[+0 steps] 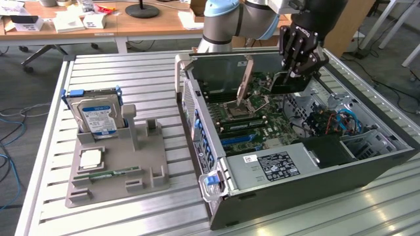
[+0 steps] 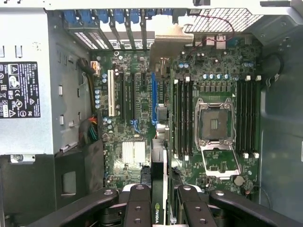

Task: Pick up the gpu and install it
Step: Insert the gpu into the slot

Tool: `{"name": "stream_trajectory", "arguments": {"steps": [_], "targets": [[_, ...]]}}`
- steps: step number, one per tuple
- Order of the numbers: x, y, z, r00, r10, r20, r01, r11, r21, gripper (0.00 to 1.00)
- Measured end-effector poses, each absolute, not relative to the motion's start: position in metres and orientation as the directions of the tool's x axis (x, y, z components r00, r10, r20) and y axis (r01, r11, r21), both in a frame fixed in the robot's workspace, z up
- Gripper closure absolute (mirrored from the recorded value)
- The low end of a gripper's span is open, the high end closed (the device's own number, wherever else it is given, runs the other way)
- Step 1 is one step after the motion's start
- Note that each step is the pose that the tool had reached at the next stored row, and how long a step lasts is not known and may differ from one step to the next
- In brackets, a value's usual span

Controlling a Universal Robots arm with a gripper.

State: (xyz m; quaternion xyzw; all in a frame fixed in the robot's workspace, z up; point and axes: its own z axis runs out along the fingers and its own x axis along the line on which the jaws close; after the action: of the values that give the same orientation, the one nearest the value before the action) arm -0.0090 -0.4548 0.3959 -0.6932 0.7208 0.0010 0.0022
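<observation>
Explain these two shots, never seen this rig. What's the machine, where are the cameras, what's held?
It's one robot arm with a gripper. The exterior view is from a camera off the arm: a metal table with an open computer case. The wrist view is from a camera on the arm's wrist, looking past the fingers at the motherboard inside. The gripper is shut on the gpu, a graphics card, held over the motherboard. Beside the case, a grey holder carries a hard drive, a square silver chip and a memory stick.
</observation>
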Motion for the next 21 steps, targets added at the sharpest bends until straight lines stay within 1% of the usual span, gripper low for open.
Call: {"name": "stream_trajectory", "arguments": {"steps": [7, 21], "targets": [[-0.009, -0.4548, 0.3889, -0.039, -0.999, -0.004, -0.999, 0.039, -0.002, 0.74], [-0.009, -0.4548, 0.3877, -0.039, -0.999, -0.005, -0.999, 0.039, -0.002, 0.74]]}}
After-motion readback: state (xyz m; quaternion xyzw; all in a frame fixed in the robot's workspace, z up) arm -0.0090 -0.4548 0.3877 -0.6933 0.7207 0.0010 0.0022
